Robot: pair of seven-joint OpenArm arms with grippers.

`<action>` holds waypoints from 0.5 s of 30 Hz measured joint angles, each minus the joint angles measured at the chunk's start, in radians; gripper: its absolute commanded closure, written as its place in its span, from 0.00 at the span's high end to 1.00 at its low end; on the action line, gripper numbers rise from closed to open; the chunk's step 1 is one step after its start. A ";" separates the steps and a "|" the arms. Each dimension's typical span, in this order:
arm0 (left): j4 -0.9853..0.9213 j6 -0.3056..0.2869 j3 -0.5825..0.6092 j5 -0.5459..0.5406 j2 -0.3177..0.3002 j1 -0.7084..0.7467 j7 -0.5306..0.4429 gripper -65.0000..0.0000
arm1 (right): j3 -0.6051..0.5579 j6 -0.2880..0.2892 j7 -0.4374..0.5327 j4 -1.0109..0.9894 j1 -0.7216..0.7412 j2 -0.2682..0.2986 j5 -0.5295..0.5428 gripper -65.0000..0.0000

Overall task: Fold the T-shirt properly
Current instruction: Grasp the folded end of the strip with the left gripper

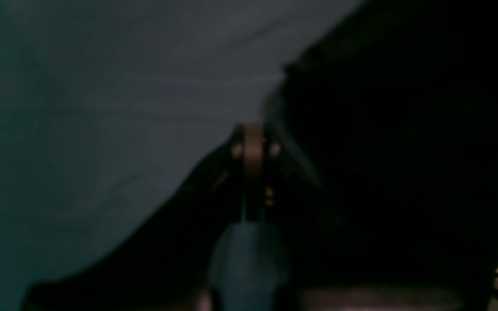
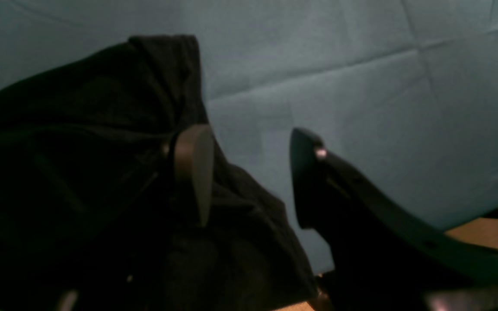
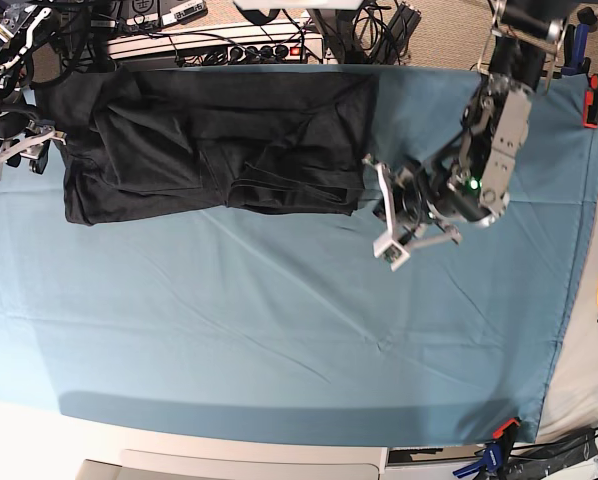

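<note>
Black T-shirt (image 3: 214,150) lies crumpled along the far edge of the blue table cloth (image 3: 279,330), roughly 11 o'clock in the base view. Long axis runs left-right across that view, one end near the left border, the other ending just beside the left gripper (image 3: 379,195).

Left gripper: fingers pressed together, no gap showing in the left wrist view (image 1: 253,147). Dark fabric (image 1: 404,151) fills the frame at 3 o'clock of the tips and wraps under them. Looks empty beside the shirt's edge, but the picture is dark and blurred; the overhead view only shows the tips in the air just beside the shirt's near end, so an empty grip is a judgement, not certain.

Right gripper (image 3: 19,150) sits at the shirt's other end, 9 o'clock in the base view. In the right wrist view the right gripper (image 2: 249,172) stands wide apart, nothing between the fingers; blue cloth and, lower down, the black shirt are seen through the gap. One fingertip (image 2: 193,168) rests over the shirt (image 2: 80,172), which bunches at 9 o'clock of it; the other finger is over bare cloth.

Key relation: each arm is at one short end of the shirt, long axis running between them. Left arm appears not yet engaged; right still needs to shift toward its 9 o'clock to get fabric between the fingers. Shirt not folded yet, still rumpled.
</note>
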 measured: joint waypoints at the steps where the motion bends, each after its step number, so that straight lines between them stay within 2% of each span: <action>1: 0.009 0.000 -0.001 0.000 0.002 0.014 -0.002 0.00 | 0.000 0.000 0.000 0.000 0.000 0.000 0.000 0.44; 15: 0.019 0.000 -0.003 -0.005 0.138 0.135 -0.010 0.00 | 0.000 0.000 0.000 0.000 0.000 0.000 0.000 0.44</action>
